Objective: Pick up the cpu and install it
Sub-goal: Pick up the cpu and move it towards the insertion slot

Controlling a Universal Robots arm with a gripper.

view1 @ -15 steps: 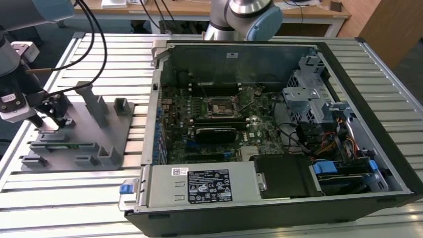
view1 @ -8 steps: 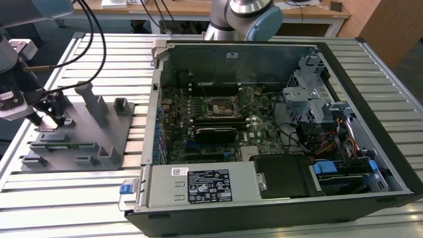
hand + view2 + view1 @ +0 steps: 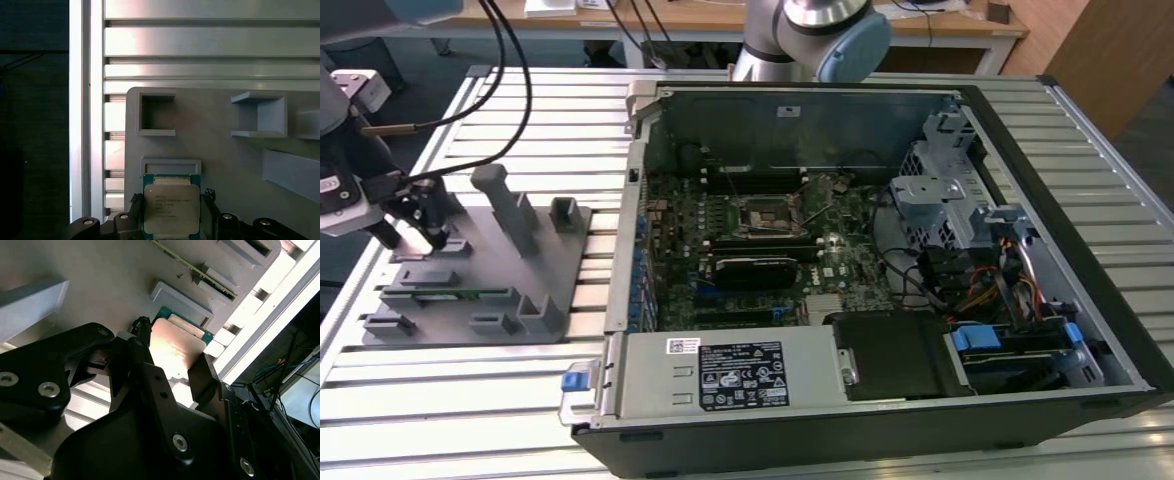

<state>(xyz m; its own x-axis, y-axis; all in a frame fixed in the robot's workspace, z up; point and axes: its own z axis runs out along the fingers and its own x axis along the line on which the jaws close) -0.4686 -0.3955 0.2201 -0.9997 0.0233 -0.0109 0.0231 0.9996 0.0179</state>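
Note:
The cpu (image 3: 171, 210), a small square chip with a shiny metal top and a thin green rim, lies against a low lip of the grey fixture plate (image 3: 220, 150). My gripper (image 3: 171, 197) straddles it, one black finger pressed to each side edge. In the second wrist view the cpu (image 3: 172, 347) glints between the same black fingers (image 3: 143, 337). In the exterior view my gripper (image 3: 411, 232) hangs low over the fixture plate (image 3: 467, 270) at the exterior view's left. The black motherboard socket (image 3: 762, 213) sits inside the open computer case (image 3: 854, 110).
Grey blocks and posts (image 3: 507, 205) rise from the fixture plate close to my gripper. Black cables (image 3: 507, 60) run overhead to the arm. The case walls, a drive cage (image 3: 947, 190) and a power supply (image 3: 734, 375) surround the motherboard on the slatted metal table (image 3: 467, 390).

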